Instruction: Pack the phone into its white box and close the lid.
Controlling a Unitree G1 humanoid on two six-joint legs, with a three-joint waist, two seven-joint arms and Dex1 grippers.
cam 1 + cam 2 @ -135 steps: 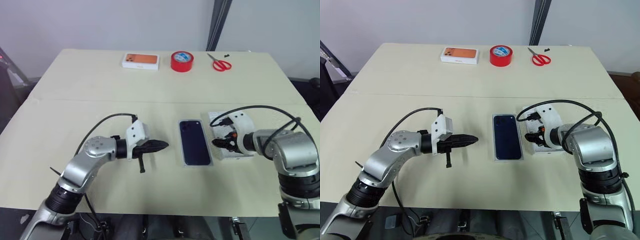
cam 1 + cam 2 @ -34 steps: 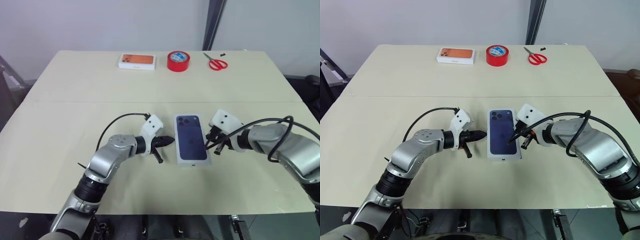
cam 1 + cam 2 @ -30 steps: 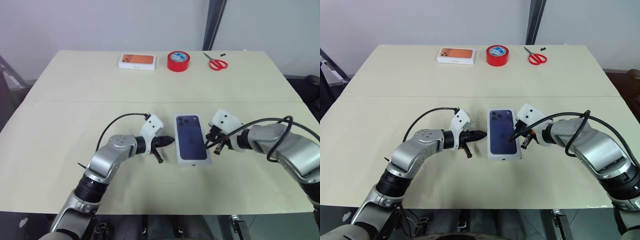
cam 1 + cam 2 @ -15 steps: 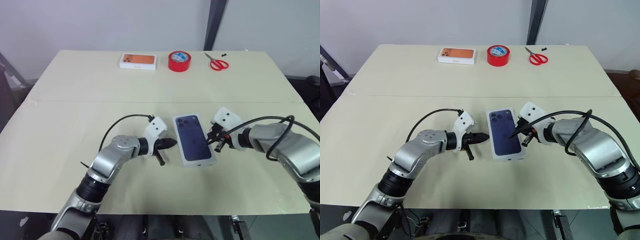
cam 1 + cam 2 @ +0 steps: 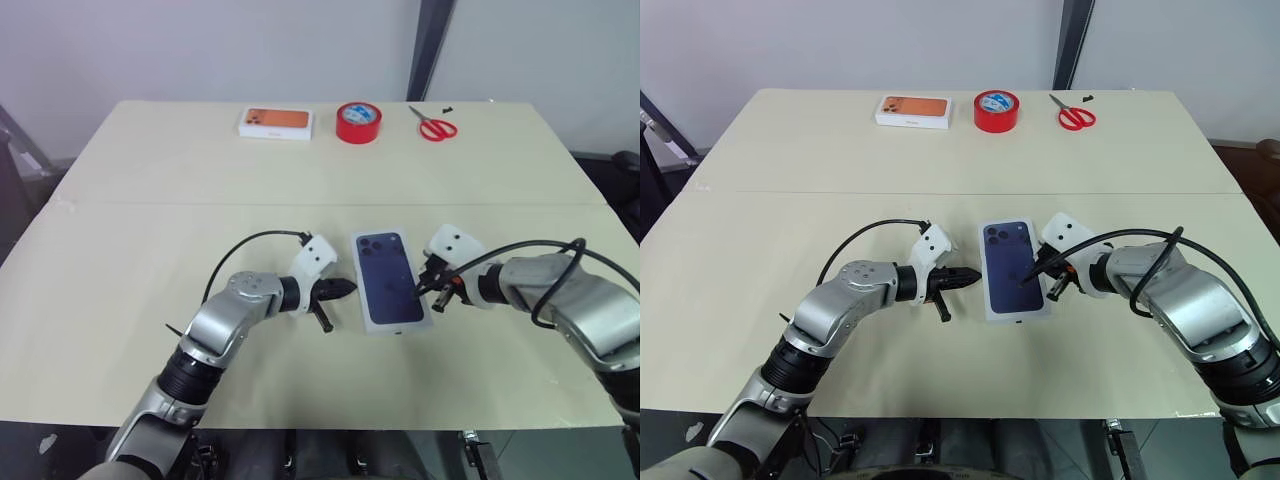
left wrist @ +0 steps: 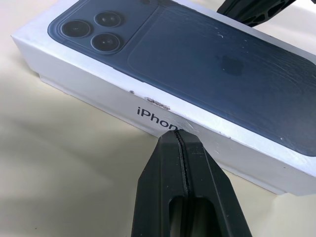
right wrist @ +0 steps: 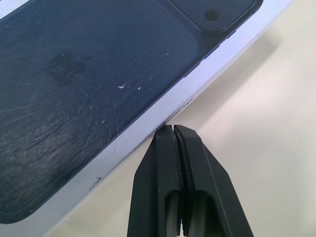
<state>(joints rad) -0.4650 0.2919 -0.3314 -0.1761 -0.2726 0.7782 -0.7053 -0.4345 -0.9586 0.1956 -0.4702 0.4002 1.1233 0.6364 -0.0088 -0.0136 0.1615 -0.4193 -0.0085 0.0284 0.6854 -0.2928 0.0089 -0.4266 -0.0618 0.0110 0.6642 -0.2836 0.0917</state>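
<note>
Item, closing step: the lid (image 5: 389,279), printed with a navy phone, covers the white box at mid-counter (image 5: 150,230); our left gripper (image 6: 178,136) and right gripper (image 7: 170,129), both closed and empty, flank its long sides; next, we judge, press it flush.

A cream table (image 5: 150,230) (seam across it) stands before a pale grey wall (image 5: 200,45).

closed lid (image 5: 1015,271), two shut claws flanking
</note>
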